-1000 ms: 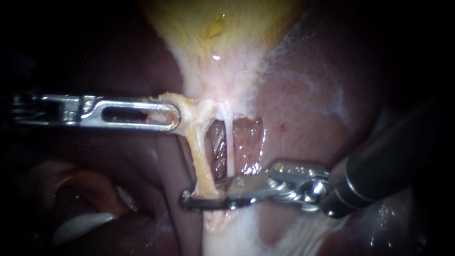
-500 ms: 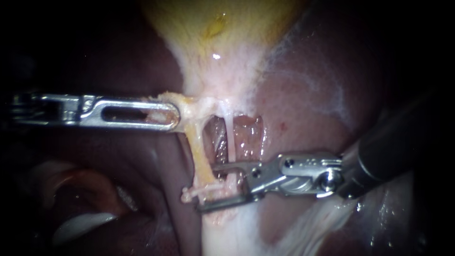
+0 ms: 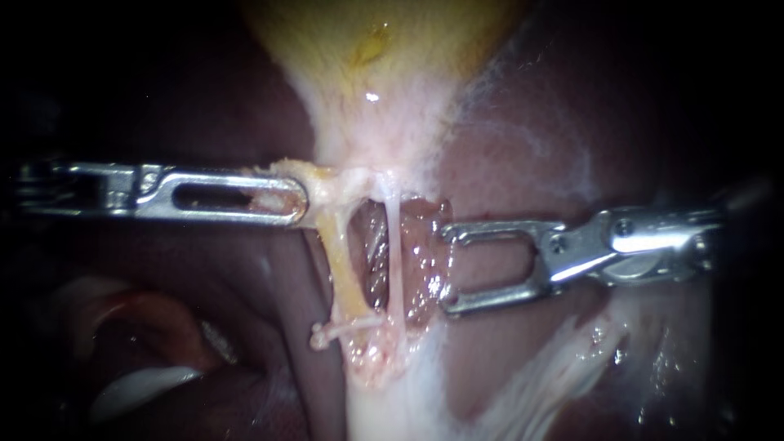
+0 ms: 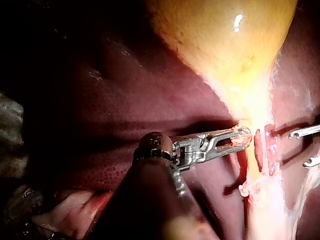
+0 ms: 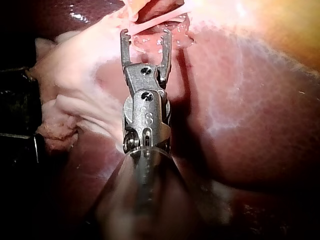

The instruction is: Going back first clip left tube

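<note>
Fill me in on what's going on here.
The left instrument has its jaws shut on tissue at the neck of the gallbladder, holding it out to the side. A pale clip sits across the lower end of the left tube. The right instrument stands beside the right tube without touching it, jaws open and empty, over the liver.

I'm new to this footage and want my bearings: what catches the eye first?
The yellow gallbladder fills the top centre, its pale neck gripped by the left instrument. Below it the left tube bears a pale clip near its lower end, with a thinner tube beside it. The right instrument sits just right of them, jaws open and empty.
</note>
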Available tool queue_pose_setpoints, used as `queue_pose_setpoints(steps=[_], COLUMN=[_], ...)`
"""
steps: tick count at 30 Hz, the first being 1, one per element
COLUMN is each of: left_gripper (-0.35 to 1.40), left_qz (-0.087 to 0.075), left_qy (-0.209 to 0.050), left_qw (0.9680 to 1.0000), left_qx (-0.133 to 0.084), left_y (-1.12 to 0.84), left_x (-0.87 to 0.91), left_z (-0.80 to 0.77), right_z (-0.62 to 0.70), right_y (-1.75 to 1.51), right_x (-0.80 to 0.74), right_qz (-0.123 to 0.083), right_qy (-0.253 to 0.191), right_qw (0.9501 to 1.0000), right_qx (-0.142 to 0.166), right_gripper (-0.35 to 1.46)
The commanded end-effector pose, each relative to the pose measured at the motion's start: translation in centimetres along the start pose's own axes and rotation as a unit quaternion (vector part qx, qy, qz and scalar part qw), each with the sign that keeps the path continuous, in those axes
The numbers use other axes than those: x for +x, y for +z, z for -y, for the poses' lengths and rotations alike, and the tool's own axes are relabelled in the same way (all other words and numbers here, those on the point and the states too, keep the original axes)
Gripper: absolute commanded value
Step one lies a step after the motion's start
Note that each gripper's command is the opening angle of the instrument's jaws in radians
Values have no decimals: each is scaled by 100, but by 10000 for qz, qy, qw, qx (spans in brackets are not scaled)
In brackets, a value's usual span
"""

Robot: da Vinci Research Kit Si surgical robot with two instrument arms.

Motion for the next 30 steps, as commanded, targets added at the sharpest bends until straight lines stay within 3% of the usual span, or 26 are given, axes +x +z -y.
queue_pose_setpoints(steps=[1, 6, 12, 22, 30], left_gripper=[-35, -35, -35, -35, -35], left_qz=[2, 21, 50, -68, -106], left_qy=[0, 9, 35, 111, 109], left_qw=[10000, 10000, 10000, 9999, 9998], left_qx=[-2, -17, -12, -67, -89], left_y=[1, 8, 35, 77, 82], left_x=[0, 3, 10, 17, 19], left_z=[0, -2, -7, -35, -47], right_z=[0, 1, 0, -1, -1], right_y=[-2, -6, -7, -16, -17], right_x=[0, -1, 0, 1, 3], right_qz=[2, -39, -68, -85, -102], right_qy=[-19, -72, -95, -111, -104], right_qw=[10000, 10000, 9999, 9999, 9999], right_qx=[-8, -12, -19, -9, -7], right_gripper=[50, 50, 50, 50, 50])
